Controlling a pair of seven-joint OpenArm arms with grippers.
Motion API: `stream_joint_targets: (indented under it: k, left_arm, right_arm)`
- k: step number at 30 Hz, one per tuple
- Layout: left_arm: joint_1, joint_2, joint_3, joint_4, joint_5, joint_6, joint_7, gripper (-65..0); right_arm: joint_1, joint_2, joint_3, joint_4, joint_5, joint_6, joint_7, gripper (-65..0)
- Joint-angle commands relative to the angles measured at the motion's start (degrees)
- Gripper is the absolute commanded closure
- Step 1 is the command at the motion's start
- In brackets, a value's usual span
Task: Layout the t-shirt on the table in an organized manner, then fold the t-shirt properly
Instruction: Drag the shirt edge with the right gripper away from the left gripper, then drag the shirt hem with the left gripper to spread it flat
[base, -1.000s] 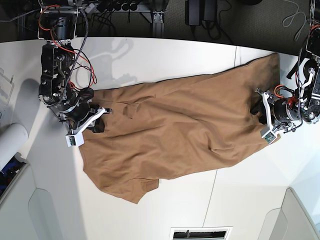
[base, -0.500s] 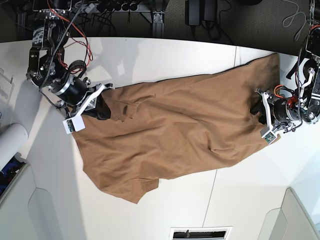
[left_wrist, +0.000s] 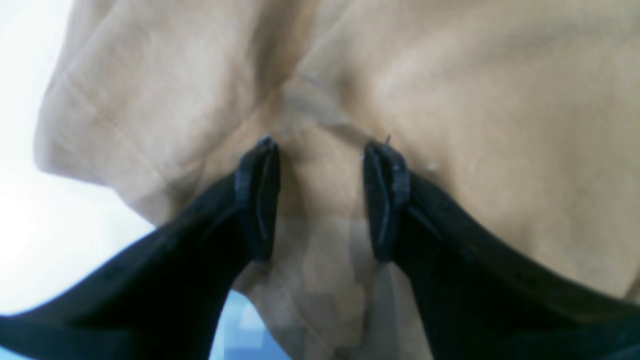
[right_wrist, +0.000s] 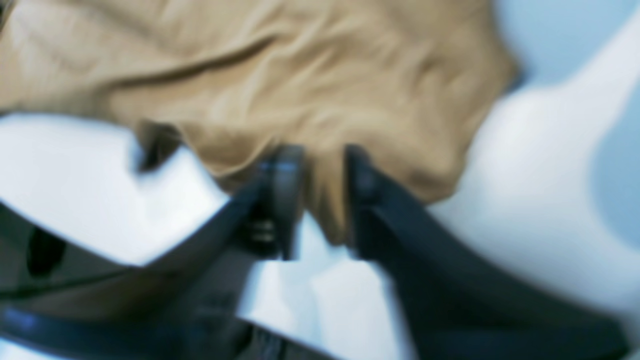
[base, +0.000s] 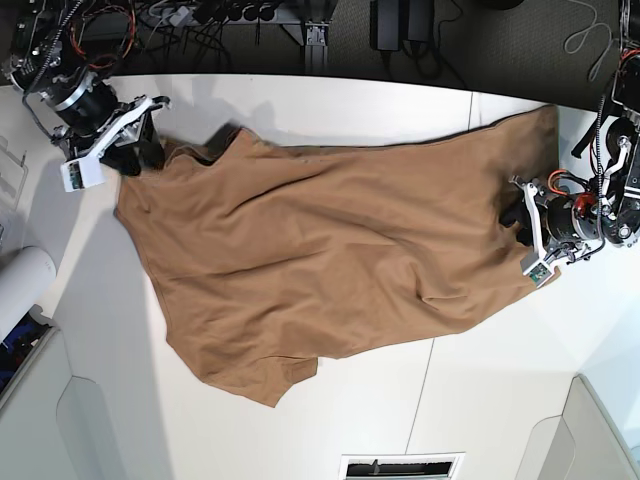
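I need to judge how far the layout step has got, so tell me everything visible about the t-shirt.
The t-shirt is plain tan, soft-looking cloth, spread wrinkled across the white table, lying slantwise from the far right corner toward the near left, not yet flat or folded. A short sleeve sticks out at its near edge. The right gripper is at its far left corner, cloth between its parted fingers. The left gripper sits at its right edge, fingers apart above the cloth. No collar or tag shows.
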Motion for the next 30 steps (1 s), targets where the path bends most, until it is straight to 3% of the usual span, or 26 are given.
stream_joint_targets:
  k: [1,8,10,13,19,23,30]
  left_arm:
    - [-1.09,-1.55,-0.96,1.75,-0.92,-0.07,-0.61,-30.0]
    - [-1.09,-1.53,-9.01,4.42,-5.05,-0.24,-0.02,-30.0]
    - [-1.07,-1.55,-10.34,4.17,-5.57,-0.24,0.07,-30.0]
    - [-0.7,-1.36,-10.34,2.8,-6.05,-0.22,2.43,-30.0]
    - [6.82,-1.11,-10.34,2.34,-7.21,-1.51,3.28,-30.0]
    - [12.87,-0.26,-10.34,3.67,-7.3,-4.74,3.65,-30.0]
    - [23.85,1.49,-10.34,14.75,-7.23,-4.84,3.63,-30.0]
  right_arm:
    - [1.42,0.48,1.05,1.16,1.62,0.04,2.21,-32.3]
    - [11.58,0.11,1.01,-2.51,-0.09,-0.2,5.57,-32.3]
    - [15.08,0.13,0.09,-6.71,-1.4,-0.39,6.32,-22.9]
    - [20.5,0.13,-1.95,-15.26,-2.93,-0.33,6.58,0.0]
    - [26.16,0.15,-4.81,-29.9,-3.19,0.33,6.6,0.0]
    - [26.14,0.2,-4.76,-31.32,-3.19,0.31,7.43,0.0]
    - [26.16,0.15,-4.76,-31.01,-2.93,0.31,8.46,0.0]
